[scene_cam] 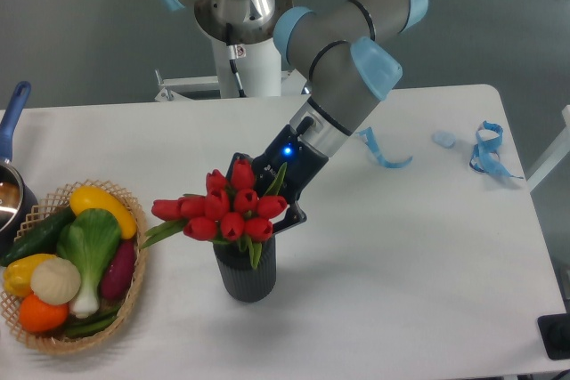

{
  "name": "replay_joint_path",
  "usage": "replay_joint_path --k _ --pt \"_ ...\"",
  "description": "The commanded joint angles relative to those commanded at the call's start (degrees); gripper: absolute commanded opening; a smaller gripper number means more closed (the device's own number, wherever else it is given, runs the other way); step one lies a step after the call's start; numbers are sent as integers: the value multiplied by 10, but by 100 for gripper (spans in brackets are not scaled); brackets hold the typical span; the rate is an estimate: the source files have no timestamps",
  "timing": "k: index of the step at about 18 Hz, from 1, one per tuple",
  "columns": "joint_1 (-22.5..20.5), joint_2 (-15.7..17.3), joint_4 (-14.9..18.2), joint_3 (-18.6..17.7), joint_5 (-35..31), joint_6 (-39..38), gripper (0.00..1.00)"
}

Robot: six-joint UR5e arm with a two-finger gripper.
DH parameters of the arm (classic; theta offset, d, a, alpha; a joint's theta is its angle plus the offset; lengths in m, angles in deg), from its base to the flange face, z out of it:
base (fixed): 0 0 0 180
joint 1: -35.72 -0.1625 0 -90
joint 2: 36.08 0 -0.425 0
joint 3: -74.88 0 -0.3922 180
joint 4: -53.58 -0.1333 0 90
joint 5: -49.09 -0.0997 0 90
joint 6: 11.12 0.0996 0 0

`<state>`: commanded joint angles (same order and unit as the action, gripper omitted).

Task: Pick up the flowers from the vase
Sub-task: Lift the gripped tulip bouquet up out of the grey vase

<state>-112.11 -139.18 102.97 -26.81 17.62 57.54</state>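
Note:
The flowers [230, 208], a bunch of red tulips with green leaves, stand with their stems in the vase [245, 275], a small dark ribbed pot near the table's front centre. One tulip and a leaf lean out to the left. My gripper [265, 190] reaches down from the upper right and sits right behind the blossoms, its black fingers on either side of the bunch above the vase's rim. The fingertips are mostly hidden by the tulips. The bunch shifts along with the gripper, so it looks shut on the flowers.
A wicker basket [134, 287] of vegetables sits at the front left, close to the leaning tulip. A pot with a blue handle [11, 122] is at the left edge. Blue ribbon pieces [485, 150] lie at the right. The robot's base [245, 60] stands at the back.

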Motion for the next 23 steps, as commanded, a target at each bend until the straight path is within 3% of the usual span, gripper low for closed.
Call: replay_joint_path --k 9,14,18,23 --pt "-7 55 2 48 38 -119 42" --pt "-46 72 2 89 105 -195 42" --pt "-73 91 3 86 107 -204 42" --pt "-141 79 -6 87 102 -185 42"
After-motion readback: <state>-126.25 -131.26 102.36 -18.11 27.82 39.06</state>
